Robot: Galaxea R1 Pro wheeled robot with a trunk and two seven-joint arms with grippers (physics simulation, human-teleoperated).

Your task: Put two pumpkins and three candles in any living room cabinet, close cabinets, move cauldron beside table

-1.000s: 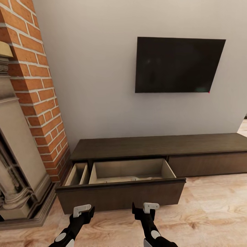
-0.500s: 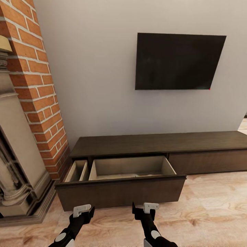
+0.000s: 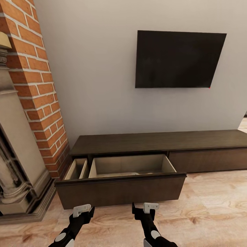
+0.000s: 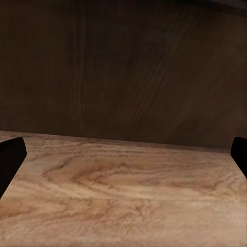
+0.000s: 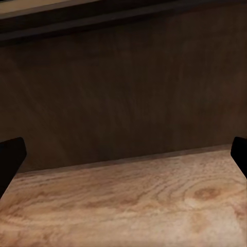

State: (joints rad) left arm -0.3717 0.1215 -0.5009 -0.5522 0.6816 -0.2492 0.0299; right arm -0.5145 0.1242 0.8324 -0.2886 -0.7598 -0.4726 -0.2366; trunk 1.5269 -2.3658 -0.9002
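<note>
A brick column (image 3: 37, 92) and stone fireplace (image 3: 17, 161) stand at the left. Beside them the cabinet (image 3: 157, 142) runs along the wall under a dark television (image 3: 178, 59), its big drawer (image 3: 120, 190) pulled out, the pale inside bare as far as I can see. Just short of the drawer front, over the wood floor (image 3: 212, 212), the left gripper (image 3: 83, 212) hangs spread wide with nothing in it; the right gripper (image 3: 145, 210) beside it is spread wide too.

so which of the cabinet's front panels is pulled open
The left drawer of the cabinet, nearest the brick column: it juts toward both grippers, its pale interior exposed. The panel to its right sits flush and shut.
</note>
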